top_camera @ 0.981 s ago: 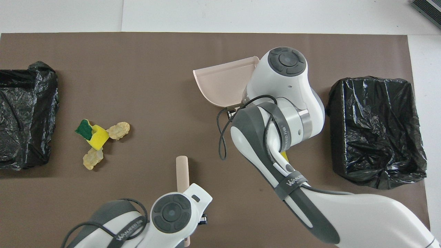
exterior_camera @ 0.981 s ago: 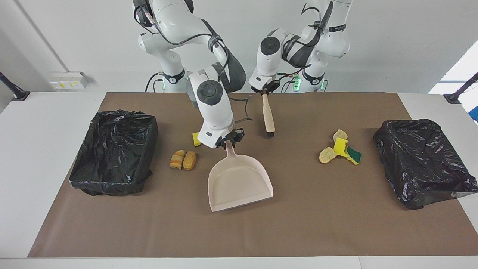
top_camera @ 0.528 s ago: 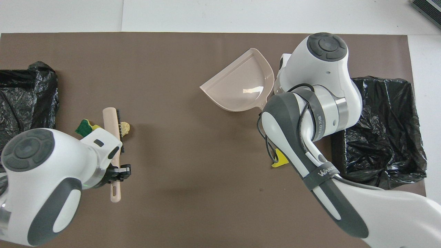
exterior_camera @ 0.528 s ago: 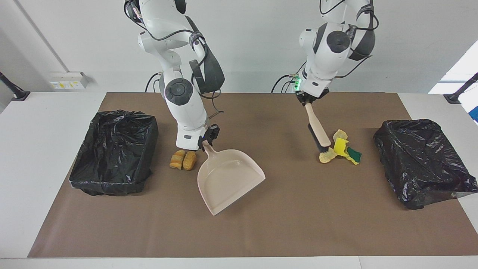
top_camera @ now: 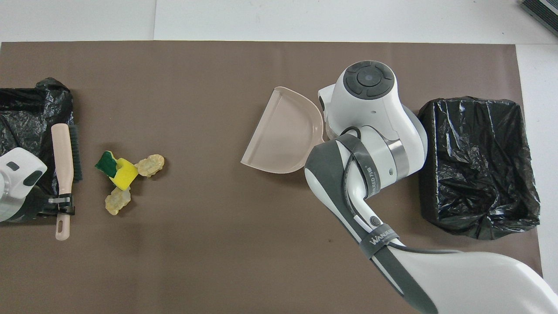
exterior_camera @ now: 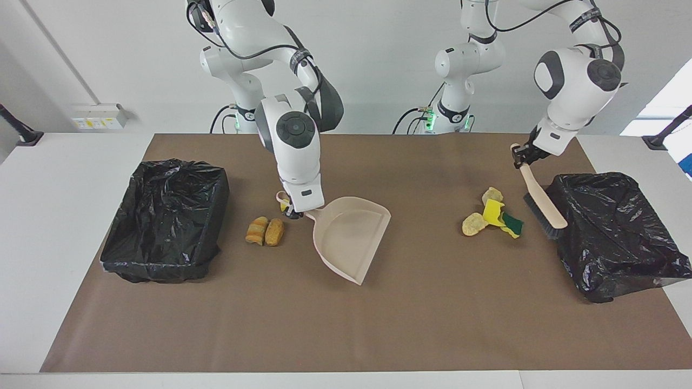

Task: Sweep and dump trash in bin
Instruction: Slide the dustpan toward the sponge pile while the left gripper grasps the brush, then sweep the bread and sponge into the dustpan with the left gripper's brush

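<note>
Beige brush [exterior_camera: 542, 202] beside yellow trash [exterior_camera: 491, 217]

My left gripper [exterior_camera: 520, 156] clamps the brush [exterior_camera: 542, 204] handle beside one black-lined bin [exterior_camera: 616, 232], bristles near the yellow scraps [exterior_camera: 491, 217], while my right gripper [exterior_camera: 294, 213] grips the dustpan [exterior_camera: 352, 236] handle beside two tan lumps [exterior_camera: 265, 231] near the other bin [exterior_camera: 165, 219].

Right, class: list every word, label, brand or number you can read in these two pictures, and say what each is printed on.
"WANJEER...", or close to it, its last letters unclear: on the dark strap around the right arm, overhead view.
Wall box with yellow stickers: print too small to read.
Dustpan, brush, both bins: no readable text.
</note>
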`<act>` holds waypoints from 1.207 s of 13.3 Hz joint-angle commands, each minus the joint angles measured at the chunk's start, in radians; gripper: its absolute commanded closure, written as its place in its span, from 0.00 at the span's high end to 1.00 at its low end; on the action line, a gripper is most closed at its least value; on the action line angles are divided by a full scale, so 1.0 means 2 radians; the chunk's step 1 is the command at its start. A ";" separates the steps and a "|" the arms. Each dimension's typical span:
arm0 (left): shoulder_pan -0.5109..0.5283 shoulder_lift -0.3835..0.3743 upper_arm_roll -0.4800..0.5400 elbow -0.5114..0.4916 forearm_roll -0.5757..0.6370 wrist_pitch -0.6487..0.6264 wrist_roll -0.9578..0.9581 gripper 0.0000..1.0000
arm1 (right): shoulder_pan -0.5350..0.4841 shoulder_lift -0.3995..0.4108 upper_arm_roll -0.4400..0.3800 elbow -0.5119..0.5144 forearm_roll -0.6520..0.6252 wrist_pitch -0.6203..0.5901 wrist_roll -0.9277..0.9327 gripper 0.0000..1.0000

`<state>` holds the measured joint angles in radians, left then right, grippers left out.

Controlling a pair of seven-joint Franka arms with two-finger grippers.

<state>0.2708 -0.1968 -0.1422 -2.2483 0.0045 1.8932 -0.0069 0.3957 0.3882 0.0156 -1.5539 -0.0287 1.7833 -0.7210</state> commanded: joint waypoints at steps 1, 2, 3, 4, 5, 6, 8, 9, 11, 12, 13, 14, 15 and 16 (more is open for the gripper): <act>0.016 0.013 -0.009 -0.035 0.014 0.029 0.003 0.00 | 0.014 -0.012 0.004 -0.023 -0.011 0.007 -0.075 0.00; 0.020 0.010 -0.009 -0.055 0.015 0.040 0.003 0.00 | 0.035 -0.010 0.003 -0.030 -0.013 0.014 -0.078 0.00; 0.019 0.009 -0.010 -0.068 0.015 0.043 0.002 0.00 | 0.048 -0.005 0.003 -0.032 -0.021 0.021 -0.075 0.00; 0.012 0.007 -0.010 -0.076 0.015 0.043 0.000 0.00 | 0.057 0.000 0.004 -0.035 -0.040 0.027 -0.075 0.00; 0.007 0.007 -0.011 -0.084 0.015 0.041 -0.003 0.00 | 0.068 0.000 0.004 -0.036 -0.054 0.029 -0.075 0.00; -0.005 0.009 -0.011 -0.088 0.015 0.040 -0.012 0.00 | 0.068 -0.001 0.004 -0.038 -0.055 0.029 -0.075 0.00; -0.051 0.009 -0.012 -0.095 0.015 0.036 -0.060 0.00 | 0.072 -0.001 0.004 -0.045 -0.055 0.033 -0.073 0.00; -0.077 0.009 -0.012 -0.095 0.015 0.035 -0.084 0.00 | 0.079 0.000 0.004 -0.052 -0.055 0.041 -0.061 0.00; -0.122 0.013 -0.013 -0.093 0.008 0.037 -0.091 0.00 | 0.082 -0.001 0.004 -0.074 -0.055 0.069 -0.048 0.00; -0.144 0.015 -0.013 -0.093 0.001 0.037 -0.091 0.00 | 0.082 0.000 0.004 -0.076 -0.055 0.075 -0.048 0.00; -0.155 0.016 -0.013 -0.093 -0.015 0.037 -0.090 0.00 | 0.082 0.000 0.004 -0.076 -0.055 0.076 -0.046 0.00; -0.177 0.016 -0.013 -0.093 -0.029 0.039 -0.089 0.00 | 0.082 -0.001 0.004 -0.078 -0.053 0.079 -0.039 0.00; -0.201 0.016 -0.013 -0.092 -0.046 0.040 -0.091 0.00 | 0.082 -0.002 0.004 -0.080 -0.053 0.079 -0.038 0.00; -0.226 0.016 -0.013 -0.091 -0.073 0.046 -0.091 0.00 | 0.081 -0.002 0.004 -0.083 -0.052 0.080 -0.038 0.00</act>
<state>-0.0970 -0.1560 -0.1806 -2.4107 -0.0763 1.9557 -0.1918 0.5603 0.4031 0.0190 -1.6902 -0.1206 1.9205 -0.8254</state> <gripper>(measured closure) 0.736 0.683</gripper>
